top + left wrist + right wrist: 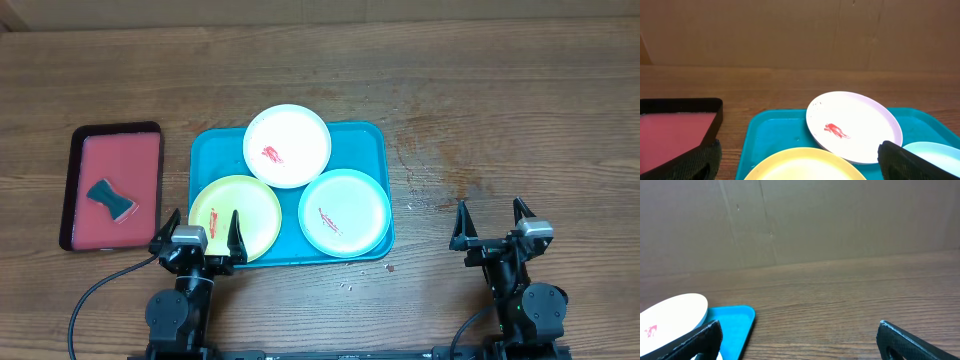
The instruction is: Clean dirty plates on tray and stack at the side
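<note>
The turquoise tray (370,138) holds three plates. The white plate (295,135) is at the back, the yellow-green plate (250,205) at front left, the pale mint plate (355,200) at front right. Each has a red smear. My left gripper (201,228) is open and empty over the yellow-green plate's near edge. The left wrist view shows the tray (775,135), the white plate (860,120) and the yellow-green plate (805,167) between the open fingers (797,162). My right gripper (491,217) is open and empty over bare table, right of the tray. In the right wrist view (797,340) its fingers frame wood.
A smaller dark-rimmed red tray (85,165) lies left of the turquoise one, with a dark teal sponge (110,198) on it. Small crumbs (350,285) and stains mark the wood in front and to the right of the turquoise tray.
</note>
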